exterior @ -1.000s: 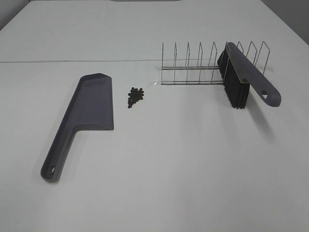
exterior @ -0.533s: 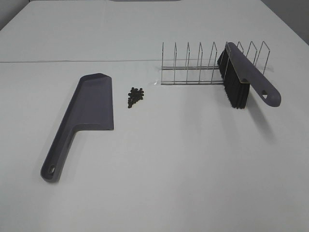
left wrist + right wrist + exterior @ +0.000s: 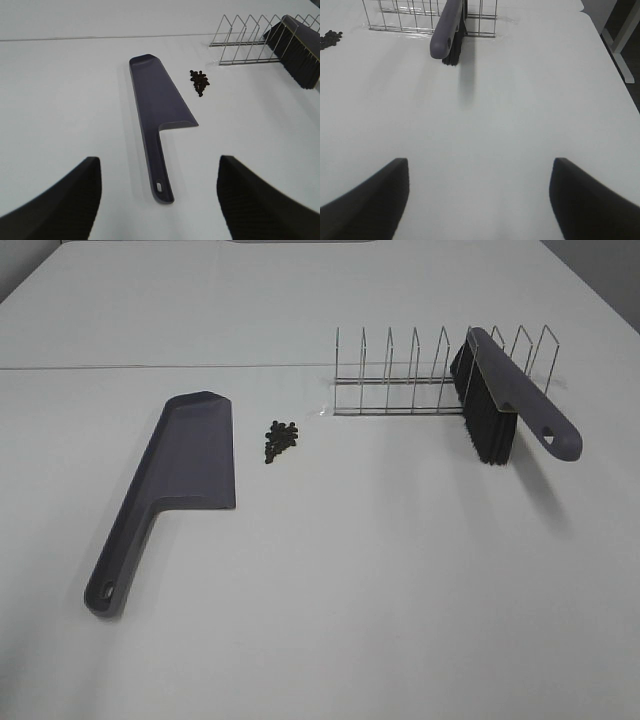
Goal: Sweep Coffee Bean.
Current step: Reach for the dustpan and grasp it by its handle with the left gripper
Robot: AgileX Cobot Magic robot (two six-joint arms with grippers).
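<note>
One lot of coffee bean lies on the white table as a tight cluster of small dark pieces. Posn: between the grey dustpan and the wire rack, near the pan's long edge but not touching it, and a little short of the rack's near corner.

Dustpan: flat on the table, blade pointing away, handle w/ hang hole toward the near edge.

Brush: seated in a slot at the rack's end farthest from the beans, bristles down, tilted, handle end jutting out over the table and casting a shadow.

Left gripper: spread wide, both dark fingers well apart, clear of the table. Left wrist view shows the dustpan handle lined up between them, further off, w/ the beans beside the blade.

Right gripper: also wide, fingers well apart over bare table. Right wrist view shows the brush handle end straight ahead; approx. range cannot be told.
</note>
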